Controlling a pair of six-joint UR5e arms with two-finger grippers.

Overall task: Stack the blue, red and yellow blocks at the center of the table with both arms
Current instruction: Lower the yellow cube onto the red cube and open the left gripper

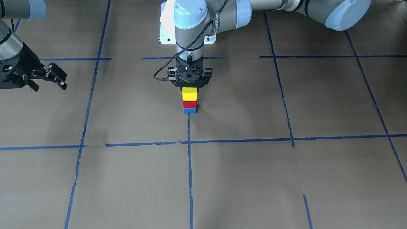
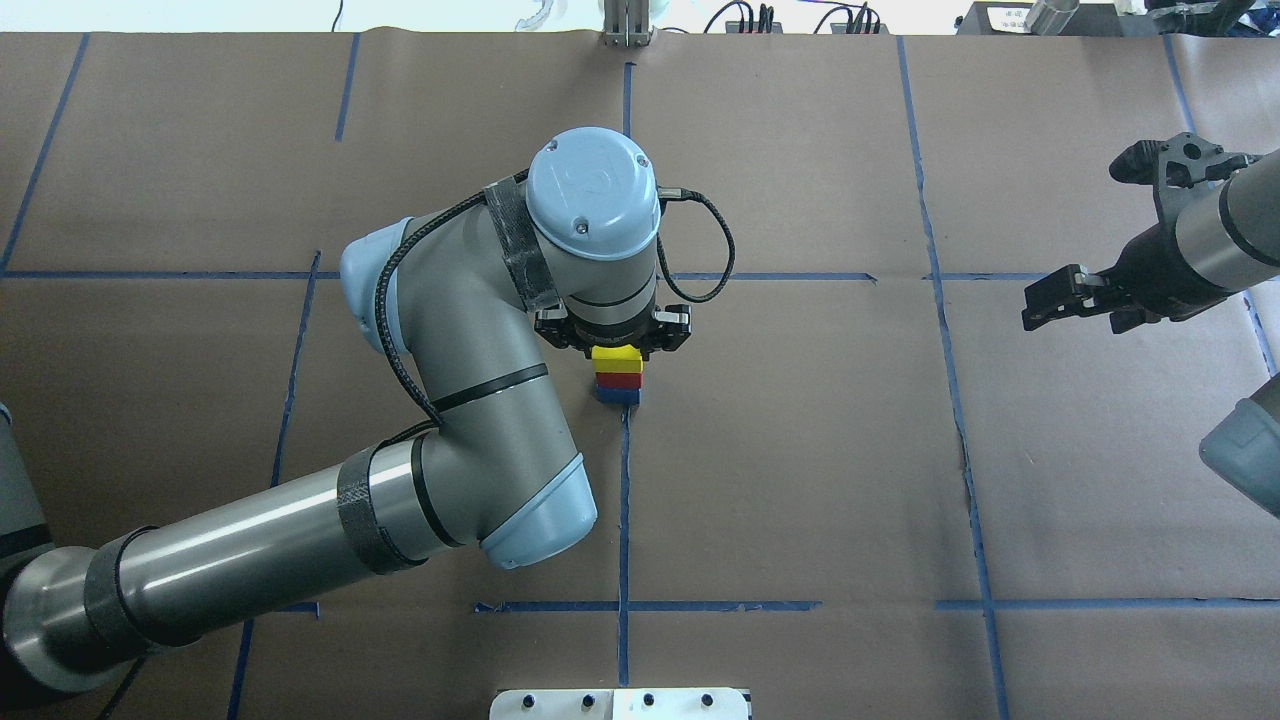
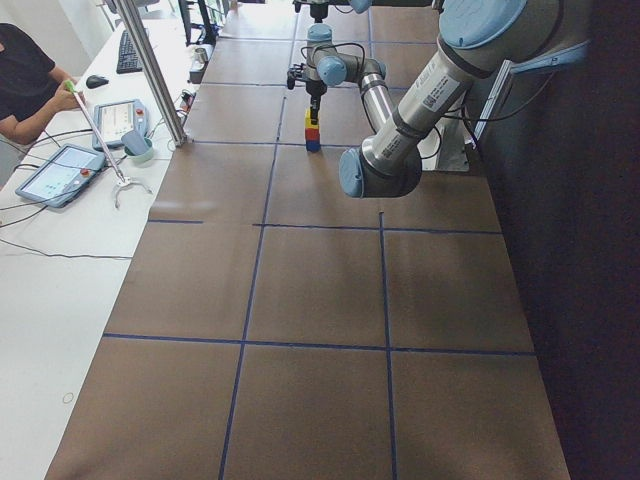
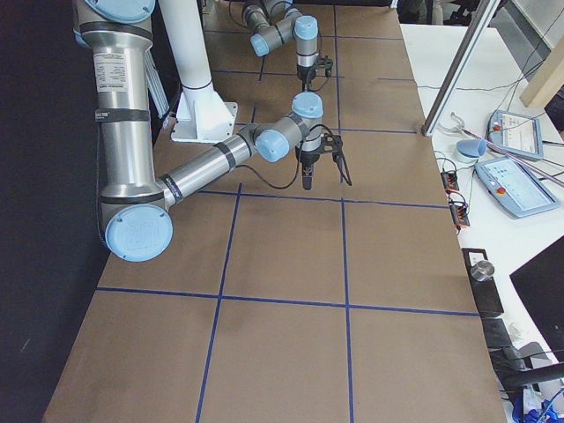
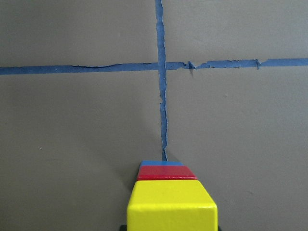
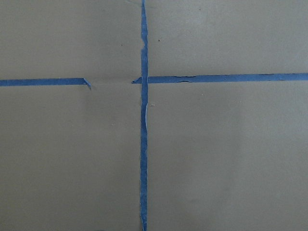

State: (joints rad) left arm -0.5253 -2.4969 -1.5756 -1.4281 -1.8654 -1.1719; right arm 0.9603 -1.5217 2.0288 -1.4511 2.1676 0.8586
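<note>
A yellow block [image 1: 189, 94] sits on a red block [image 1: 189, 104], which sits on a blue block [image 1: 189, 110], as one upright stack on the table's centre tape line. My left gripper [image 1: 189, 85] stands straight above the stack and looks shut on the top of the yellow block [image 5: 171, 204]. Its fingertips are mostly hidden. The stack also shows in the overhead view [image 2: 617, 375] and the exterior left view [image 3: 312, 130]. My right gripper [image 1: 47, 83] is open and empty, held above the table far off to the robot's right [image 2: 1075, 312].
Blue tape lines [image 1: 189, 159] mark a grid on the brown table cover. The left arm's elbow [image 2: 450, 400] hangs over the table next to the stack. A white base plate [image 1: 165, 31] stands behind it. Tablets and an operator [image 3: 30, 80] are at the side bench.
</note>
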